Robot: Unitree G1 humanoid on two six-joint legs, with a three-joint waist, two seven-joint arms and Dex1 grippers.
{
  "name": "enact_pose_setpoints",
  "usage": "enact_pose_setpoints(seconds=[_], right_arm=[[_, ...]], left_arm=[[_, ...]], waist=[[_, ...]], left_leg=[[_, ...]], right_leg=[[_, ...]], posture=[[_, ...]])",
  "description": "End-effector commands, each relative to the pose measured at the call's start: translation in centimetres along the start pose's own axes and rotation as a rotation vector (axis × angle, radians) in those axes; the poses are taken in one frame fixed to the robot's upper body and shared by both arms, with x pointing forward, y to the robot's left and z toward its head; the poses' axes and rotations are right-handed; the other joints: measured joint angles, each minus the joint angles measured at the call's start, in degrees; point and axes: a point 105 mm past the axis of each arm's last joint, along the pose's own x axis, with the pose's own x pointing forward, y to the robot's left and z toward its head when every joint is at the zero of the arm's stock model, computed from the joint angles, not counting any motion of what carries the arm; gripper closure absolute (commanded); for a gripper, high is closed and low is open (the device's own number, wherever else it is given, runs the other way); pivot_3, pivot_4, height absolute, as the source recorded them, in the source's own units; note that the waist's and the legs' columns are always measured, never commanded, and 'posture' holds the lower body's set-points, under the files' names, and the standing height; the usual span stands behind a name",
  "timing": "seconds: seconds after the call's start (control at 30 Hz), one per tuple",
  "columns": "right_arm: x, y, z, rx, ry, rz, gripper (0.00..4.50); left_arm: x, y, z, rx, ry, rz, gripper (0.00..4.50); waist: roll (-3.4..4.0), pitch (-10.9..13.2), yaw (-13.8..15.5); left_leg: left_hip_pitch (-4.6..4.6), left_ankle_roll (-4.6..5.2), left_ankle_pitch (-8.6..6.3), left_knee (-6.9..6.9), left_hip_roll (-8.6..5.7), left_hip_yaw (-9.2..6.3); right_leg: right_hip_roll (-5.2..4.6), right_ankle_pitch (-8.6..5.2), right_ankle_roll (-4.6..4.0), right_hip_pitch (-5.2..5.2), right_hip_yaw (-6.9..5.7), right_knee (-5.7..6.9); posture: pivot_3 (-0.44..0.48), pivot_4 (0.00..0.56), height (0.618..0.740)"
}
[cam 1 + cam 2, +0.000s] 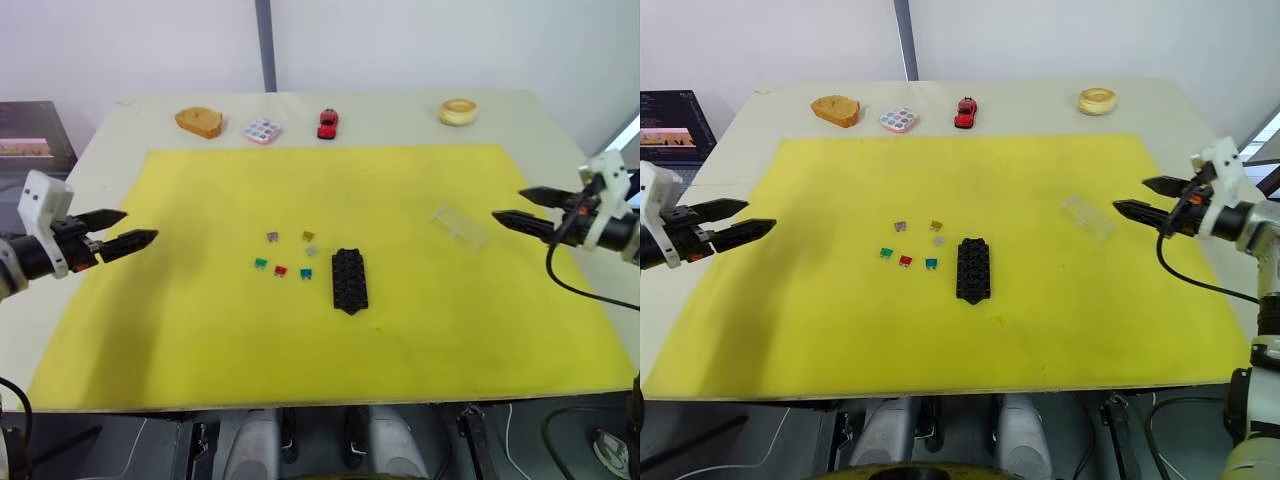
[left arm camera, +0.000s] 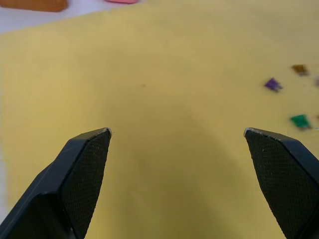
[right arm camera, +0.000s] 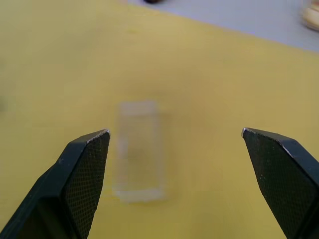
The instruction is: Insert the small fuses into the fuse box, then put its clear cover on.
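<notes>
The black fuse box point(image 1: 349, 280) lies mid-mat with its slotted top up. Just to its left, several small fuses lie loose on the yellow mat: purple point(image 1: 272, 237), tan point(image 1: 309, 236), grey point(image 1: 311, 250), green point(image 1: 260, 263), red point(image 1: 281, 271) and teal point(image 1: 307, 273). The clear cover point(image 1: 460, 227) rests on the mat to the box's right. My left gripper point(image 1: 135, 229) hovers open over the mat's left edge, well left of the fuses. At the mat's right edge my right gripper point(image 1: 512, 207) is open and empty, pointing at the cover point(image 3: 139, 157) a short way off.
The yellow mat point(image 1: 200, 330) covers most of the pale table. Along the far edge sit an orange-brown block point(image 1: 199, 122), a pastel-dotted palette point(image 1: 261, 131), a red toy car point(image 1: 327, 123) and a cream ring point(image 1: 458, 112). A dark monitor point(image 1: 30, 135) stands off the table's far left.
</notes>
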Motion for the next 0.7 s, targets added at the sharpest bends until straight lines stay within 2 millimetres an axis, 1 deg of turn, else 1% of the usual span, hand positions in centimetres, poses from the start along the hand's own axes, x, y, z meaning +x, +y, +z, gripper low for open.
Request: enact_pose_setpoints(seconds=[0.03, 0.07, 0.1, 0.27, 0.37, 0.47, 0.53, 0.6, 0.7], right_arm=[[1.9, 4.6, 2.5, -0.043, -0.043, 0.173, 0.04], [2.7, 6.7, 2.8, -0.053, -0.040, 0.245, 0.04], [3.2, 8.3, 3.0, -0.056, -0.039, 0.297, 0.04], [4.9, 15.0, 3.8, -0.044, -0.060, 0.502, 0.04], [5.6, 18.7, 3.7, -0.031, -0.068, 0.616, 0.04], [6.1, 20.1, 3.1, -0.019, -0.058, 0.638, 0.04], [6.3, 20.7, 2.9, -0.020, -0.057, 0.642, 0.04], [6.4, 20.9, 3.0, -0.018, -0.064, 0.638, 0.04], [6.5, 20.8, 3.1, -0.012, -0.073, 0.615, 0.04]], left_arm=[[0.8, -2.9, 0.7, -0.007, 0.003, -0.129, 0.00], [1.3, -4.0, 0.1, -0.023, 0.018, -0.174, 0.00], [1.7, -4.7, -0.3, -0.035, 0.028, -0.203, 0.00], [3.8, -6.7, -2.5, -0.088, 0.058, -0.279, 0.00], [5.3, -8.1, -3.6, -0.123, 0.068, -0.350, 0.00], [6.8, -9.0, -4.0, -0.137, 0.072, -0.403, 0.00], [7.8, -9.7, -4.6, -0.143, 0.097, -0.438, 0.00], [8.7, -9.6, -5.3, -0.138, 0.122, -0.430, 0.00], [9.7, -9.9, -5.2, -0.166, 0.119, -0.447, 0.00]], waist=[[0.00, 0.00, 0.05], [0.00, 0.00, 0.07], [0.02, -0.01, 0.09], [0.00, -0.01, 0.34], [-0.01, -0.01, 0.31], [-0.03, -0.02, 0.44], [-0.03, -0.02, 0.51], [-0.02, -0.02, 0.41], [-0.03, -0.02, 0.37]], left_leg=[[0.00, 0.00, 0.00, 0.00, 0.00, -0.01], [0.01, 0.00, -0.01, -0.01, 0.00, -0.02], [0.01, 0.00, -0.01, -0.02, 0.00, -0.03], [0.01, 0.03, -0.06, -0.04, -0.03, -0.08], [0.01, 0.05, -0.11, -0.06, -0.04, -0.10], [-0.01, 0.17, -0.20, -0.04, -0.05, -0.14], [0.00, 0.18, -0.20, -0.04, -0.11, -0.15], [0.00, 0.24, -0.17, -0.04, -0.13, -0.16], [0.00, 0.27, -0.16, -0.05, -0.12, -0.16]], right_leg=[[0.00, 0.00, 0.00, 0.00, 0.00, 0.00], [-0.01, 0.00, 0.00, 0.01, 0.00, 0.00], [-0.01, 0.00, 0.00, 0.00, 0.00, -0.01], [-0.06, 0.00, -0.02, 0.01, 0.01, -0.01], [-0.09, -0.01, -0.04, 0.01, 0.01, -0.02], [-0.10, -0.02, -0.08, 0.01, 0.00, -0.03], [-0.15, -0.05, -0.12, 0.02, -0.02, -0.03], [-0.16, -0.04, -0.12, 0.02, -0.02, -0.03], [-0.14, -0.01, -0.06, 0.02, -0.04, -0.03]], posture=[[0.000, 0.150, 0.740], [0.000, 0.150, 0.740], [0.000, 0.150, 0.740], [0.000, 0.150, 0.740], [0.000, 0.150, 0.740], [0.000, 0.150, 0.740], [0.000, 0.150, 0.740], [0.000, 0.150, 0.740], [0.000, 0.150, 0.740]])
